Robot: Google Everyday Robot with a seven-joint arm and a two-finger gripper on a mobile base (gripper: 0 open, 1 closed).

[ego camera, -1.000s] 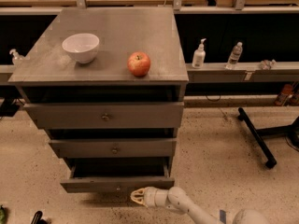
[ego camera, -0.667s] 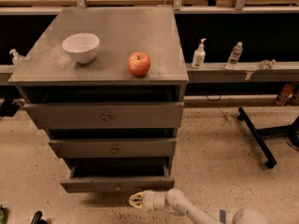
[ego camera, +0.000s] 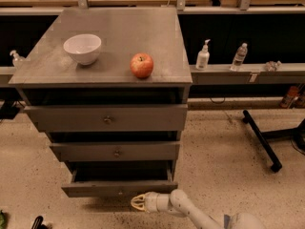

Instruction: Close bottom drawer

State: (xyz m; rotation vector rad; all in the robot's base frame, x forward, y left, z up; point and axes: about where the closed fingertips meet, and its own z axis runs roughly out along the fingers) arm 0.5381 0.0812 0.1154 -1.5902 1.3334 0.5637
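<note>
The grey three-drawer cabinet point(ego camera: 107, 118) stands in the middle of the camera view. Its bottom drawer point(ego camera: 119, 187) is the slimmest front, with a small round knob, and it stands pulled out a short way, showing a dark gap above its panel. My gripper point(ego camera: 138, 202) is low near the floor, just below and in front of the drawer's front panel, right of its knob. It points left at the end of my white arm point(ego camera: 190, 213).
A white bowl point(ego camera: 82, 48) and a red apple point(ego camera: 142, 65) sit on the cabinet top. A soap dispenser point(ego camera: 203, 55) and a bottle point(ego camera: 239, 56) stand on a ledge to the right. A black stand leg point(ego camera: 261, 140) lies on the floor at right.
My gripper has shifted slightly left and down along the bottom drawer's front. The drawer stands out about as far as before.
</note>
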